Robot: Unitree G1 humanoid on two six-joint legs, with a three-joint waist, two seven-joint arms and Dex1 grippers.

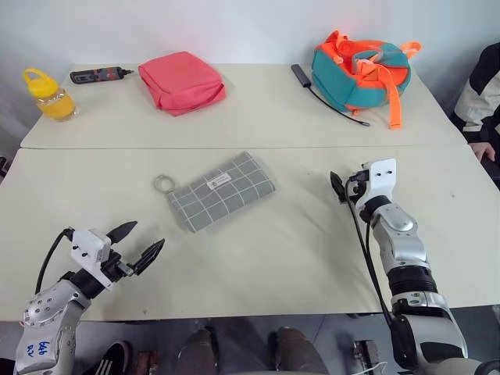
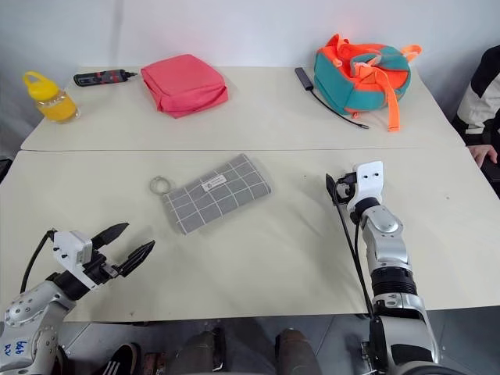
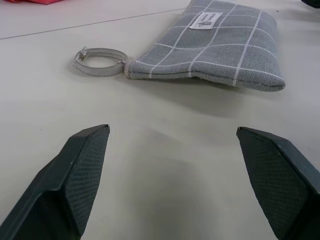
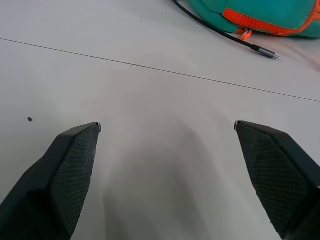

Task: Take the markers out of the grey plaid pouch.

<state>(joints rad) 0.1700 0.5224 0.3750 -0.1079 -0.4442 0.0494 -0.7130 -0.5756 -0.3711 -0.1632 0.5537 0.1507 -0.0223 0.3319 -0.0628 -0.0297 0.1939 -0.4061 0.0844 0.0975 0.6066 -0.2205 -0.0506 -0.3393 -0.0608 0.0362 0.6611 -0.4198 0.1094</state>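
The grey plaid pouch lies flat and slanted at the middle of the near table, with its metal ring at its left end. It looks zipped shut, and the markers are hidden. My left gripper hovers open near the front left edge, pointing at the pouch from a short distance, nothing between its fingers. My right gripper is open to the right of the pouch, well apart from it, over bare tabletop.
On the far table lie a pink-red pouch, a teal-and-orange bag with a black cable, a black-and-red tool and a yellow bottle. A person's sleeve shows at the right edge.
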